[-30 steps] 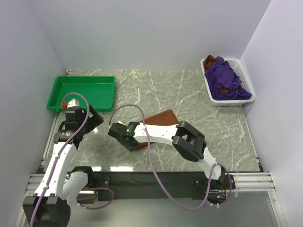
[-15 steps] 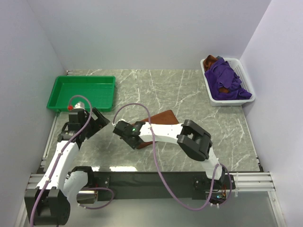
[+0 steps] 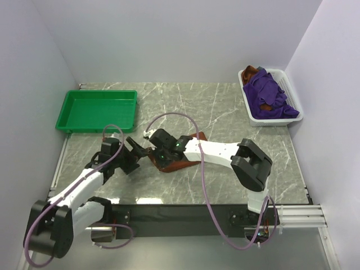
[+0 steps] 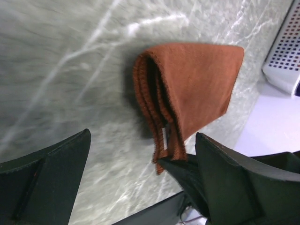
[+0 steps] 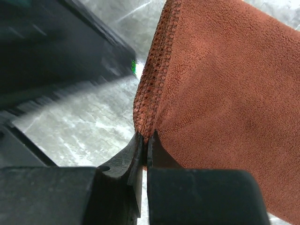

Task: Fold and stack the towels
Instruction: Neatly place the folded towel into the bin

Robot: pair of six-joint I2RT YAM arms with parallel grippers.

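Pinching the stitched edge of the folded rust-brown plush towel [image 5: 211, 93], my right hand [image 5: 144, 143] has just snapped shut from half open, so the cloth, lying mid-way on the grey marble surface [image 3: 225, 107], is now mine to move. My left hand [image 3: 134, 154] has swung in from beside the green plastic tray [image 3: 95, 109] and hangs wide open just beside the towel, holding nothing. I judge a two-handed fold or carry comes next, with the purple towels [image 3: 270, 93] waiting in the white basket [image 3: 274, 122].

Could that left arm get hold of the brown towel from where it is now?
Probably yes. The left gripper is open right beside the folded rust-brown towel, with only bare table between. The right gripper pinches one edge, so the left would need another spot.
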